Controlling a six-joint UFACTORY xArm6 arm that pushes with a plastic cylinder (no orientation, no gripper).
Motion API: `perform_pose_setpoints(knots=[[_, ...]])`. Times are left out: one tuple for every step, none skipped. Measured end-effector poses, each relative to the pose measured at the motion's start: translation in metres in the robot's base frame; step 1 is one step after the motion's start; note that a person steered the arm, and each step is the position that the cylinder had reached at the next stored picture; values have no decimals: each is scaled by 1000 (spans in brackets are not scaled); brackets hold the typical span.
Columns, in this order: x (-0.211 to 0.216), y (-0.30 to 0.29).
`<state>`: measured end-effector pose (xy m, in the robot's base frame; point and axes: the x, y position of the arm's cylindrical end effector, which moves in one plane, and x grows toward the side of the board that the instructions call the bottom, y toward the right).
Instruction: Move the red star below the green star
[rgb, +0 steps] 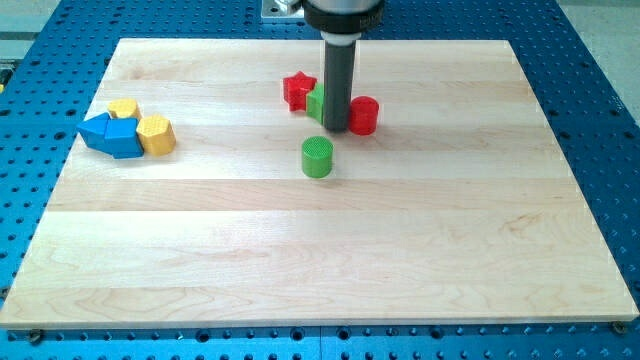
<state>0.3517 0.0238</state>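
The red star (297, 91) lies on the wooden board (320, 250) above the middle, touching the left side of the green star (315, 103). The green star is partly hidden behind my rod. My tip (335, 129) rests at the green star's right edge, between it and a red cylinder (363, 115). A green cylinder (317, 157) stands just below the green star, apart from it.
At the view's left sits a tight cluster: a blue triangular block (97, 129), a blue block (125, 140), a yellow block (122, 108) and a yellow hexagon (156, 134). A blue perforated table (30, 80) surrounds the board.
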Motion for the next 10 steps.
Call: perform_pose_setpoints(knots=[[-22, -2], [-57, 20], [-126, 26], [-129, -26], [-80, -38], [-98, -65], [-58, -87], [-17, -87], [-17, -147], [13, -103]])
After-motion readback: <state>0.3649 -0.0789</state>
